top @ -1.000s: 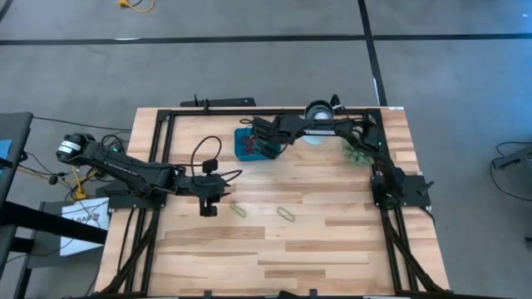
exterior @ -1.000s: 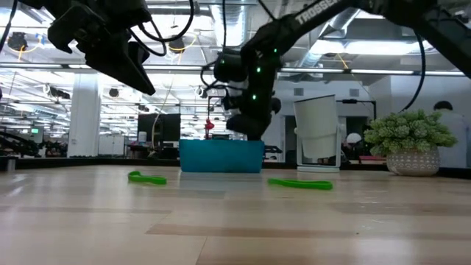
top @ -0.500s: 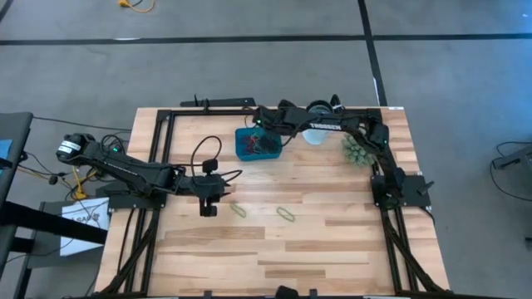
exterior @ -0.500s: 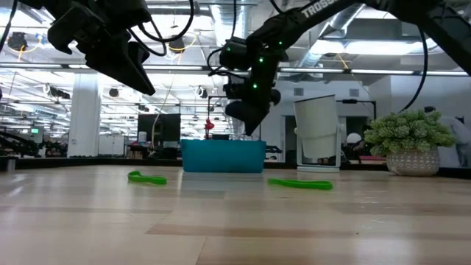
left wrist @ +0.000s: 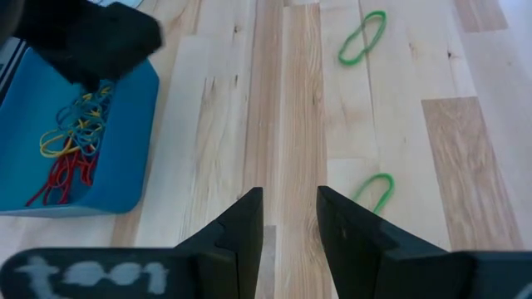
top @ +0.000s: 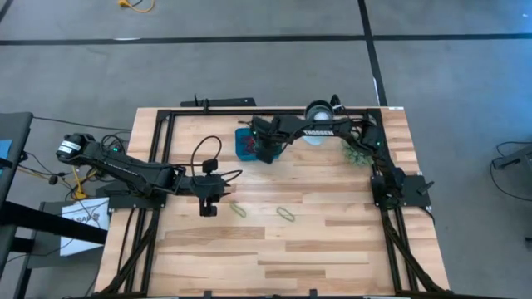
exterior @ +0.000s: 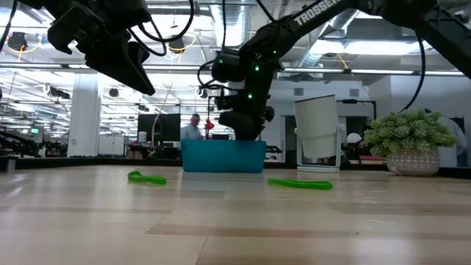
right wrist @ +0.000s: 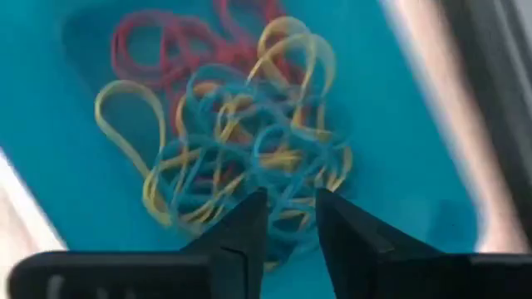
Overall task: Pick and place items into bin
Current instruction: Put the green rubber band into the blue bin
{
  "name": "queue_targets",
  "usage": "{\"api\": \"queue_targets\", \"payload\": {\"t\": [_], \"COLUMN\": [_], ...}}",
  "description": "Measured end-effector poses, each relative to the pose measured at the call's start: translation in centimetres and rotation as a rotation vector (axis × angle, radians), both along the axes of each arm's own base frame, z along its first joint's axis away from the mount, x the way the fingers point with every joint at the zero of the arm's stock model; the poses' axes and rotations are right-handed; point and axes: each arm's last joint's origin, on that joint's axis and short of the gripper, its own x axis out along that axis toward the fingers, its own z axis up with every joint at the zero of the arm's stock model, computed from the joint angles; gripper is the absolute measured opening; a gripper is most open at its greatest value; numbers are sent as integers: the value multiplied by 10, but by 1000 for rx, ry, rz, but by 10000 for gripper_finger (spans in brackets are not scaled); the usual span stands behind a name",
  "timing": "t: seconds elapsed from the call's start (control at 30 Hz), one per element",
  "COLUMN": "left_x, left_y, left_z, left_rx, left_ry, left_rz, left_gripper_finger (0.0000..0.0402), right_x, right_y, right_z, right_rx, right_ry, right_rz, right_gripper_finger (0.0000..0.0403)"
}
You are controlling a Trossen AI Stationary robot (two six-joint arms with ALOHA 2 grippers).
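Right gripper (right wrist: 289,218) sits directly above the small teal-blue rectangular tray (top: 247,143), fingers slightly apart and holding nothing, over the tangled pile of red, yellow and blue rubber-band loops (right wrist: 237,141) in it. I read this as the drop step finished. Two green rubber-band loops (top: 286,213) lie on the wooden table (top: 332,241), well clear of that tray. Left gripper (left wrist: 289,214) hovers near them, fingers apart, empty. Next: lift off and fetch a green loop.
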Motion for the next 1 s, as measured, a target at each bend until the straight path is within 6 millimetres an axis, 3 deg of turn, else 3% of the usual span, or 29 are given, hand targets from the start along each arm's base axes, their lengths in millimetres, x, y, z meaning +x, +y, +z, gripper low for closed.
{"api": "queue_targets", "payload": {"t": [0.2, 0.57, 0.77, 1.0], "left_x": [0, 5, 21, 37], "left_y": [0, -2, -9, -14], "left_z": [0, -8, -40, -78], "left_rx": [-2, -154, -149, -124], "left_ry": [0, -6, 150, 323], "left_rz": [-1, 131, 34, 9], "left_gripper_finger": [105, 105, 105, 105], "right_x": [0, -30, -46, -52], "right_y": [18, 63, 103, 151], "right_z": [11, 87, 116, 133], "right_rx": [7, 49, 110, 111], "right_ry": [3, 39, -15, -65], "right_rz": [24, 60, -23, 97], "right_gripper_finger": [113, 107, 107, 107]}}
